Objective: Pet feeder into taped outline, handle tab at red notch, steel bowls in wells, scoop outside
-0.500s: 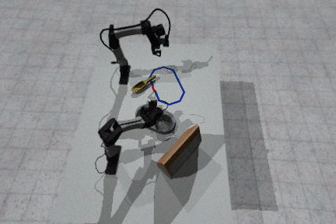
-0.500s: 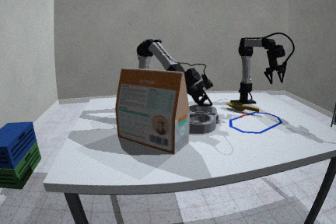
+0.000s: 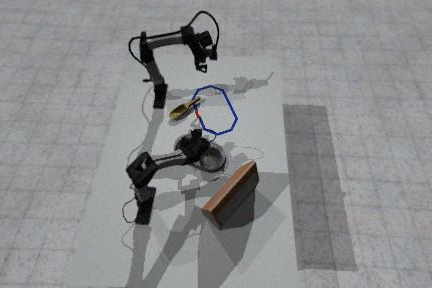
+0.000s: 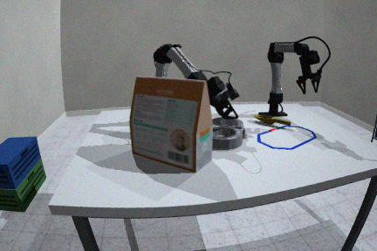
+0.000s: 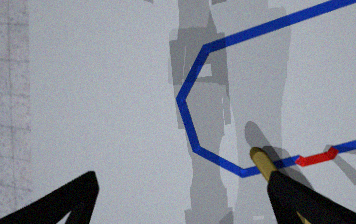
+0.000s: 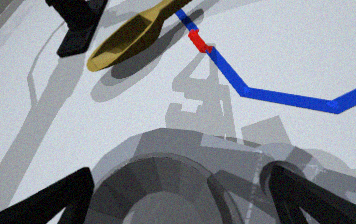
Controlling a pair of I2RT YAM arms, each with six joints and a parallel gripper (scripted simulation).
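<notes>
The grey pet feeder (image 4: 225, 143) (image 6: 160, 140) stands on the table outside the blue taped outline (image 3: 230, 104) (image 4: 289, 148) (image 5: 181, 100) (image 6: 244, 92). A round grey bowl (image 3: 212, 159) shows in one well; the arm partly hides the other. I cannot make out the handle tab. The red notch (image 3: 197, 114) (image 4: 272, 130) (image 5: 317, 159) (image 6: 200, 42) faces the scoop side. The yellow scoop (image 3: 181, 109) (image 4: 271, 120) (image 5: 262, 162) (image 6: 130, 40) lies with its handle end across the outline. My left gripper (image 3: 202, 69) (image 4: 310, 91) (image 5: 182, 179) is open, high above the table. My right gripper (image 4: 230, 117) (image 6: 180, 175) is open, just above the feeder.
A tall orange and white food bag (image 3: 236, 192) (image 4: 164, 126) stands upright near the feeder, on the side away from the outline. A blue crate (image 4: 11, 161) on a green crate (image 4: 18, 192) stands beyond the table. A wire shelf is at the right edge of the exterior view.
</notes>
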